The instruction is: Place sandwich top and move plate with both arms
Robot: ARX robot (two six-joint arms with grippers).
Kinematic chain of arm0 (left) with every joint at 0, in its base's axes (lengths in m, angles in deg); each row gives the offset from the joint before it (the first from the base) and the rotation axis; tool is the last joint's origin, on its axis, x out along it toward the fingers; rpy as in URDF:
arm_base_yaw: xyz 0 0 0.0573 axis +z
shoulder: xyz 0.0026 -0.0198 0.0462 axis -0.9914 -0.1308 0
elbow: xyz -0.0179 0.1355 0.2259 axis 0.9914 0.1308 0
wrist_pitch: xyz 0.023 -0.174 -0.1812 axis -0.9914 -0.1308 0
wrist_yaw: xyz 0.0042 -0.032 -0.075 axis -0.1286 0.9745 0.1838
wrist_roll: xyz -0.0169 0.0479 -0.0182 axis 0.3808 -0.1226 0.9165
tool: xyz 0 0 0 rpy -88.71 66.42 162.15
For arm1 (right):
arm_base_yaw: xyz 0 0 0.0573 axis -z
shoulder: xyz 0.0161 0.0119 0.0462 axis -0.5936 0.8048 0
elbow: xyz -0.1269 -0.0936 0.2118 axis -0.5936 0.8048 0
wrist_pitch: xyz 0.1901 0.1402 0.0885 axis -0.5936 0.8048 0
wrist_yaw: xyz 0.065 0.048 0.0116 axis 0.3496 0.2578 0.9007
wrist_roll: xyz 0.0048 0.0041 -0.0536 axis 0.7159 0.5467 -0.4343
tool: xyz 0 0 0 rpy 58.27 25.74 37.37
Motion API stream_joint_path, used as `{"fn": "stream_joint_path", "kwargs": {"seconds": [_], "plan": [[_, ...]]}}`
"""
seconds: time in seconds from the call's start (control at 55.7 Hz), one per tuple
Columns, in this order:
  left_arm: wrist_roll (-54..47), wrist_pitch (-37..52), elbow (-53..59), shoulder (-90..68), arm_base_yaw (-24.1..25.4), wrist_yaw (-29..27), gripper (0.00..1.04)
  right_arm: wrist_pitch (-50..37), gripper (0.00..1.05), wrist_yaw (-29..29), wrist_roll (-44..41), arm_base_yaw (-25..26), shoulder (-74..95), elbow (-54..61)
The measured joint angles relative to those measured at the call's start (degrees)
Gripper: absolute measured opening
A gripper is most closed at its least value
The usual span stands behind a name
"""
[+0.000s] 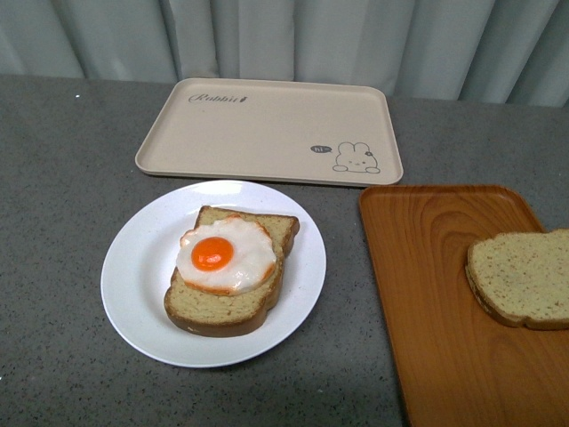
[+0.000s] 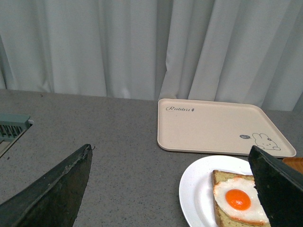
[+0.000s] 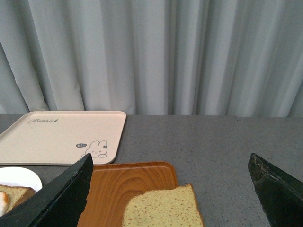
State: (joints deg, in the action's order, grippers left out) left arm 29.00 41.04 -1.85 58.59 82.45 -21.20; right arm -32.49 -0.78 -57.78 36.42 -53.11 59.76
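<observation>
Two hands held wide, empty: left hand [image 2: 170, 149], right hand [image 3: 170, 156]. Found top [image 1: 523, 277] on orange tray [image 1: 427, 294] — likely staged for right hand's reach — apart from plate [image 1: 124, 276], egg slice [image 1: 233, 307] centred there for covering.

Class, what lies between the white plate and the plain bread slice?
In the front view, a bare strip of grey table, then bare orange tray surface, separate the plate from the bread slice.

White plate [image 1: 129, 294], tan speckled sandwich top [image 1: 524, 277]
</observation>
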Motion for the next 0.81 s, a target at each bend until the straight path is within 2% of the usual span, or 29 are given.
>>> {"fn": "stream_joint_path", "kwargs": {"seconds": [0.808], "plan": [[0.0, 0.0, 0.0, 0.0, 0.0, 0.0, 0.98, 0.0, 0.96, 0.0, 0.0, 0.0, 0.0, 0.0]]}}
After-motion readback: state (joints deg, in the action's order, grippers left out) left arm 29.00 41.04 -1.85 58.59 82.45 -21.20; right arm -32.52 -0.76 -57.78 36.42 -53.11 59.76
